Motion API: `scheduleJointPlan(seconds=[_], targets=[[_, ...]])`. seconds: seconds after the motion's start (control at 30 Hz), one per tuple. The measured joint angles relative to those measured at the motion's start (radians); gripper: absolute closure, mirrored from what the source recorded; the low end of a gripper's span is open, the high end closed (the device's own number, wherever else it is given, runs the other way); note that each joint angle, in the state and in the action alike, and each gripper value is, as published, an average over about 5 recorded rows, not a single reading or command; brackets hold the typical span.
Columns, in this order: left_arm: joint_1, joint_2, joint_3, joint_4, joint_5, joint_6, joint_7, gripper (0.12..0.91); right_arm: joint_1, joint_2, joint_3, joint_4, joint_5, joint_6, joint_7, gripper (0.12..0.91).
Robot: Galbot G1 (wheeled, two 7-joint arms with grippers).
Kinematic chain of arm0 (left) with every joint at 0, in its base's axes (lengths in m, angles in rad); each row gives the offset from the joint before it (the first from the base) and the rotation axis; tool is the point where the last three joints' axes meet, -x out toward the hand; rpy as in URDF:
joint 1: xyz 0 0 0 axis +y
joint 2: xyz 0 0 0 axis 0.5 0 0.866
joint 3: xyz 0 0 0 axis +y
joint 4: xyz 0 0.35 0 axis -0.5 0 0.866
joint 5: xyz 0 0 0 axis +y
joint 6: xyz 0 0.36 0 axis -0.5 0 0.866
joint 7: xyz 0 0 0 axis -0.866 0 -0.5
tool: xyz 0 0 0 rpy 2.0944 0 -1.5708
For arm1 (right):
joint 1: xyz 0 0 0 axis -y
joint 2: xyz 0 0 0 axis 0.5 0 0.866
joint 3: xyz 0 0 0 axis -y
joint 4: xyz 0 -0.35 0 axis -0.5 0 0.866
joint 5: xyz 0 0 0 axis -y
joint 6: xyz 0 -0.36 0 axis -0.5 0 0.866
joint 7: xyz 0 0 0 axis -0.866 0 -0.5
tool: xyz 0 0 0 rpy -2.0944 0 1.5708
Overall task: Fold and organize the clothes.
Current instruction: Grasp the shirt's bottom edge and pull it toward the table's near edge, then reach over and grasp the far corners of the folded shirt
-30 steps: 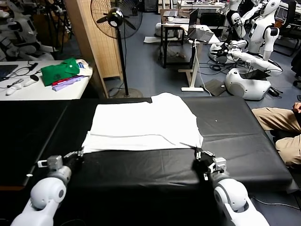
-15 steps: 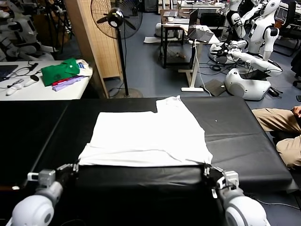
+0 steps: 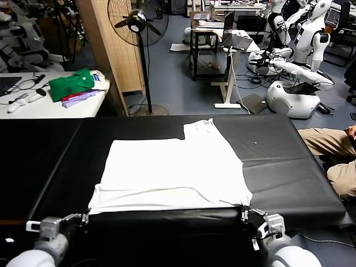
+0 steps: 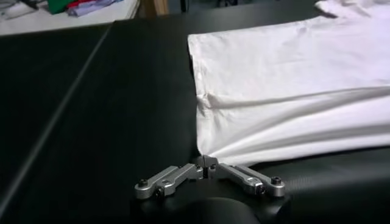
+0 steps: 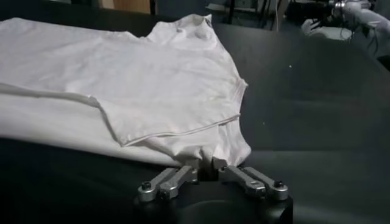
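Both grippers sat at the near edge of the black table [image 3: 289, 167] as I watched from my station. My left gripper [image 4: 206, 165] was at the near-left corner of the white T-shirt [image 3: 172, 169], its fingertips opening to release the hem there; in the left wrist view the cloth ran right into the parting tips. My right gripper [image 5: 206, 165] was at the near-right corner, its tips likewise opening to release the bunched fabric, as the right wrist view showed. From the head camera I saw the left gripper [image 3: 82, 217] and the right gripper [image 3: 245, 214] just at the two near corners of the shirt.

The T-shirt lay flat on the table, plain side up, spread across the middle, its near hem along the table's front edge. One sleeve was folded in over the body near the right gripper, and the collar end poked up at the far right.

Off to the far left, a white side table [image 3: 50, 105] carried a green garment [image 3: 71, 83] with a purple cloth [image 3: 83, 98] beside it
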Motion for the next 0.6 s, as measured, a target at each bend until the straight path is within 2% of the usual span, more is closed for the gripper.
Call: scheduleJointPlan(seconds=[0.07,0.13,0.17,0.23,0.37,0.6], targets=[[-0.011,-0.002,-0.001,-0.017,-0.009,0.020,-0.041,0.414,0.007,-0.008,0.016,0.020,0.016,0.000,-0.005,0.312],[-0.027,-0.004,-0.008,-0.033,-0.024,0.022,-0.071,0.326,0.023,-0.014,0.025,0.029,0.017,0.000,-0.018,0.254],[-0.036,-0.004,-0.013,-0.040,-0.031,0.022,-0.074,0.295,0.035,-0.015,0.025,0.028,0.013,0.000,-0.026,0.241],[-0.054,-0.002,-0.030,-0.051,-0.039,0.022,-0.052,0.247,0.072,-0.014,0.020,0.014,0.003,0.000,-0.034,0.232],[-0.090,0.001,-0.066,-0.052,-0.057,0.022,0.014,0.233,0.183,-0.011,-0.011,-0.056,0.031,0.000,-0.010,0.228],[-0.187,0.019,-0.061,0.003,-0.056,0.022,0.068,0.232,0.435,-0.003,-0.098,-0.256,0.099,0.000,0.020,0.227]])
